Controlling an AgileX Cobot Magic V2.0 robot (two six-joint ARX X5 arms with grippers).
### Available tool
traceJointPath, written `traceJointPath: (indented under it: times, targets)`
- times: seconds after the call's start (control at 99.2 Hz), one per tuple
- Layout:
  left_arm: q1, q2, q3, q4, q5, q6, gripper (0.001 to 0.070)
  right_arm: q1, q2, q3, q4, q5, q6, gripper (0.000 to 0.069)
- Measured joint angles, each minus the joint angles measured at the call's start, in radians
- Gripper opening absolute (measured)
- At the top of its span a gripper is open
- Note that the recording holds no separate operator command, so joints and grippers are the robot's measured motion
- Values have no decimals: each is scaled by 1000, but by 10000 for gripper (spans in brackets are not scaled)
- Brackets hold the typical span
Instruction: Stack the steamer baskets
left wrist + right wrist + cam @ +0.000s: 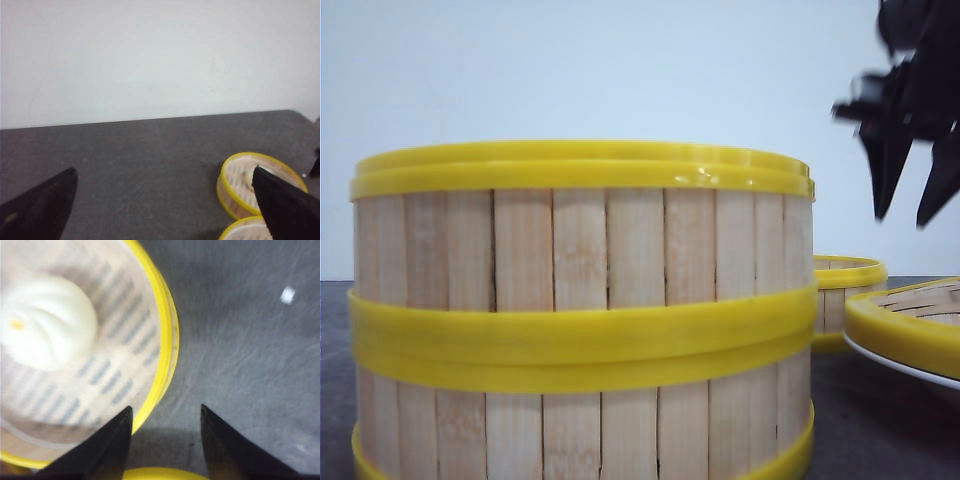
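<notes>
Right gripper: we logged it spread, empty, above the table, right of the two-basket stack. Left gripper: spread, empty. Bun inside one steamer basket.

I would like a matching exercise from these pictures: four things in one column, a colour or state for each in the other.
Things:
1. bun
2. basket bands
3. table
4. right claw

Descriptions:
a. dark grey
b. open, holding nothing
c. white, inside a basket
d. glossy yellow

Pairs: 1-c, 2-d, 3-a, 4-b
</notes>
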Motion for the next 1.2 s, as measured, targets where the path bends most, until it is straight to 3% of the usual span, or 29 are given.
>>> traceJointPath:
  times: [0.615, 0.918, 1.2]
  targets:
    - [0, 2, 0, -7, 0, -5, 695, 90, 150, 4, 21, 74, 8, 238]
    - [0, 3, 0, -31, -4, -5, 695, 124, 165, 6, 93, 77, 58, 40]
    - [0, 3, 0, -31, -4, -5, 695, 107, 177, 207, 39, 85, 74, 26]
